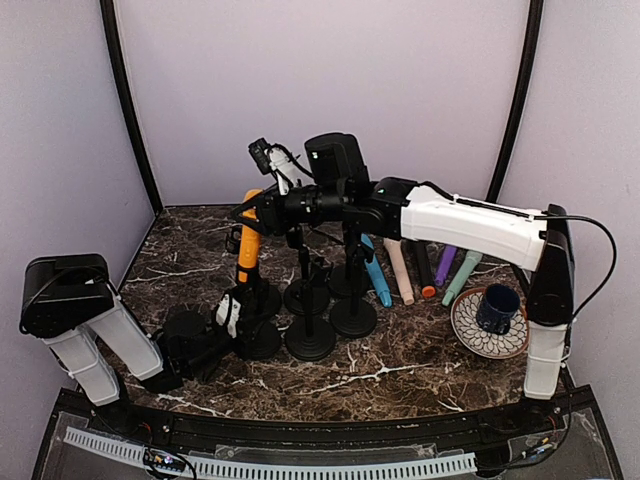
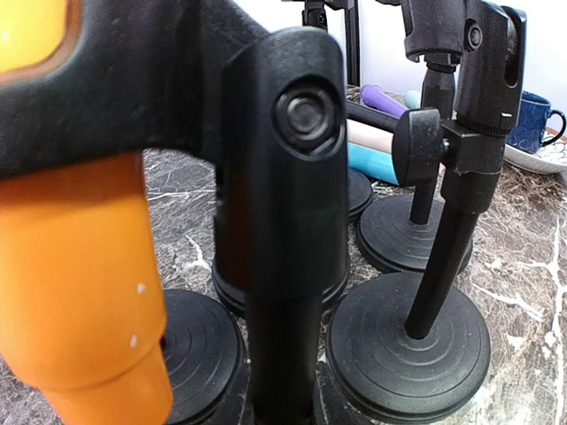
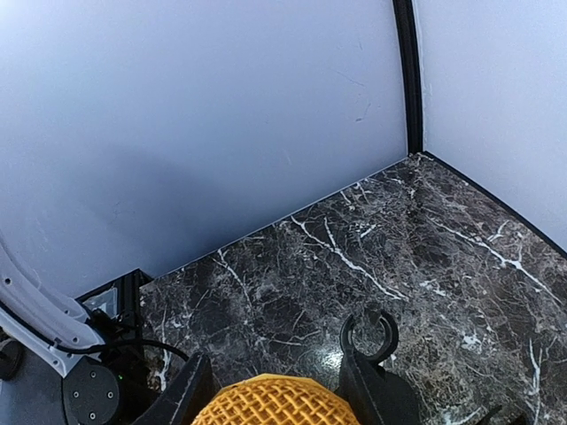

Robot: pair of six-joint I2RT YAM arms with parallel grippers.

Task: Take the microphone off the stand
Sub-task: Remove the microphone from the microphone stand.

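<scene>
Right hand (image 3: 276, 391) clamps the orange microphone (image 1: 248, 245); left hand (image 1: 228, 313) closed, seemingly on its stand (image 2: 283, 230).

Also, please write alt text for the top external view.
The right arm reaches across the marble table, fingers closed on an orange microphone in a black stand. The left arm holds that stand low down; other stands and microphones sit nearby.

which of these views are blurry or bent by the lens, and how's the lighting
Left wrist: the orange microphone and the stand post beside it are too close and soft; the stand bases behind are sharper. Top external: even light, but the black frame poles bow from the wide lens. Right wrist: marble tabletop crisp, the microphone's mesh head at the bottom edge slightly soft.
</scene>
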